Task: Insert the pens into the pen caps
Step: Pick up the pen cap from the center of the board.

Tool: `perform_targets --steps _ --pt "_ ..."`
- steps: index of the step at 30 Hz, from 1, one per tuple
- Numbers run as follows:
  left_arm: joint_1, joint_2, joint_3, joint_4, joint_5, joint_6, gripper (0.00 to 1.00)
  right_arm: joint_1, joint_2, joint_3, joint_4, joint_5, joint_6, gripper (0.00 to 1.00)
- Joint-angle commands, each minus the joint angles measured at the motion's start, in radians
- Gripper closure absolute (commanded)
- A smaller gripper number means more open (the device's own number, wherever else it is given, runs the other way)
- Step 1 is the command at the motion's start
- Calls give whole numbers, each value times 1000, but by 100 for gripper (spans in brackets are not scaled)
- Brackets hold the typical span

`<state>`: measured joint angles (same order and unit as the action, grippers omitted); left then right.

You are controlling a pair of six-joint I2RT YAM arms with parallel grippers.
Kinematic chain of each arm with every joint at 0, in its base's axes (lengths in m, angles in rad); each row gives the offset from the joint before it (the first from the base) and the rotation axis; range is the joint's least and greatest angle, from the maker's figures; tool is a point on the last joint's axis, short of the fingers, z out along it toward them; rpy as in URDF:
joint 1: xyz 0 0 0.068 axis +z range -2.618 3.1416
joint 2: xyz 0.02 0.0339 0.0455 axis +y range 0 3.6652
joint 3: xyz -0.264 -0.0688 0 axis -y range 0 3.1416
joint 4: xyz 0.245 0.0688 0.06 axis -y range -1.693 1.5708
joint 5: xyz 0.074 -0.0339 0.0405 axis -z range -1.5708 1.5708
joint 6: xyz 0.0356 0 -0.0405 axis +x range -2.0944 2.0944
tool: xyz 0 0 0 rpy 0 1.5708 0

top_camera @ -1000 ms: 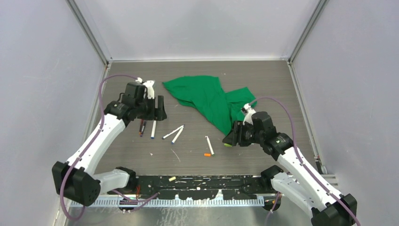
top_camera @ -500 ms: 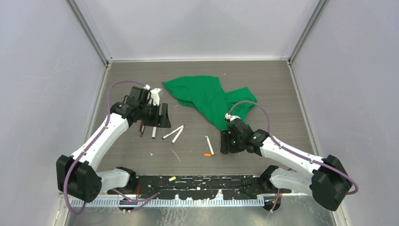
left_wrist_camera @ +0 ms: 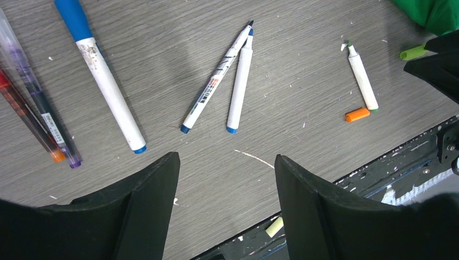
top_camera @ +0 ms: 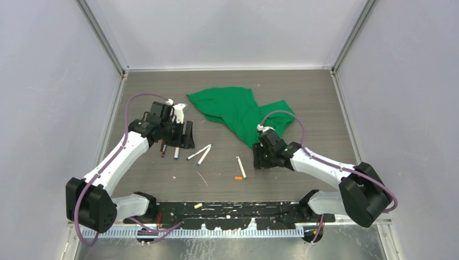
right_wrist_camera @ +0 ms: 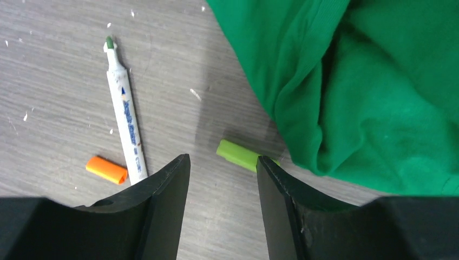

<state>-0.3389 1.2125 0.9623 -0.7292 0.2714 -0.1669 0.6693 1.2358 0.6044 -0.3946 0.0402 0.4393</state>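
A: Well, the left claw (left_wrist_camera: pixel 224 160)?

B: Jaws stood wide, nothing between them, over the table (left_wrist_camera: pixel 325 179). Just ahead of the gap lay two white pens (left_wrist_camera: pixel 240 81), tips touching, blue ends toward the claw. Ahead and to its left, a blue-capped pen (left_wrist_camera: pixel 105 81). Farther left, two clear-barrelled pens (left_wrist_camera: pixel 32 103), side by side.

A: Right claw (right_wrist_camera: pixel 223 161)?

B: Also parted, gripping nothing. A green cap (right_wrist_camera: pixel 238 154) lay just ahead of the gap, its right end at the right fingertip, by the edge of the green cloth (right_wrist_camera: pixel 368 81). Ahead and left lay a green-tipped pen (right_wrist_camera: pixel 125 124), uncapped. An orange cap (right_wrist_camera: pixel 106 169) sat just beside its rear end, close to the left finger.
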Motion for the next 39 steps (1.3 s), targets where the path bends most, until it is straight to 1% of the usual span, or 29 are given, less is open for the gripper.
perform_targets --steps 1,5,10,12,13,15,20,24,26,29,32,39 --pt "-2 -24 -1 36 -5 19 33 -40 24 30 67 2 -40 45" --pt "-2 -26 -6 39 -2 18 33 -50 14 13 68 -30 -37 42" --pt "-2 -9 -1 38 12 17 33 -45 3 -37 78 -129 1 41" --pt "-2 -4 -2 37 16 15 33 -31 -17 -56 82 -156 25 42" --pt "-3 -1 -2 38 18 16 33 1 -51 -70 78 -177 62 41" --pt "-3 1 -2 37 17 16 33 12 -78 -72 70 -185 72 40" --pt "-5 4 -3 38 21 14 33 14 -105 -61 6 -106 39 38" --pt "-10 2 -5 37 21 14 33 14 -82 -55 -6 -115 42 39" --pt "-14 2 -5 37 20 13 33 17 -81 -57 -7 -123 45 40" --pt "-13 2 -5 35 20 14 33 29 -84 -66 -5 -120 60 48" --pt "-14 3 -5 37 19 14 33 50 -83 -75 -14 -93 76 51" --pt "-18 8 -3 35 21 14 33 106 -49 -81 -13 -17 118 52"
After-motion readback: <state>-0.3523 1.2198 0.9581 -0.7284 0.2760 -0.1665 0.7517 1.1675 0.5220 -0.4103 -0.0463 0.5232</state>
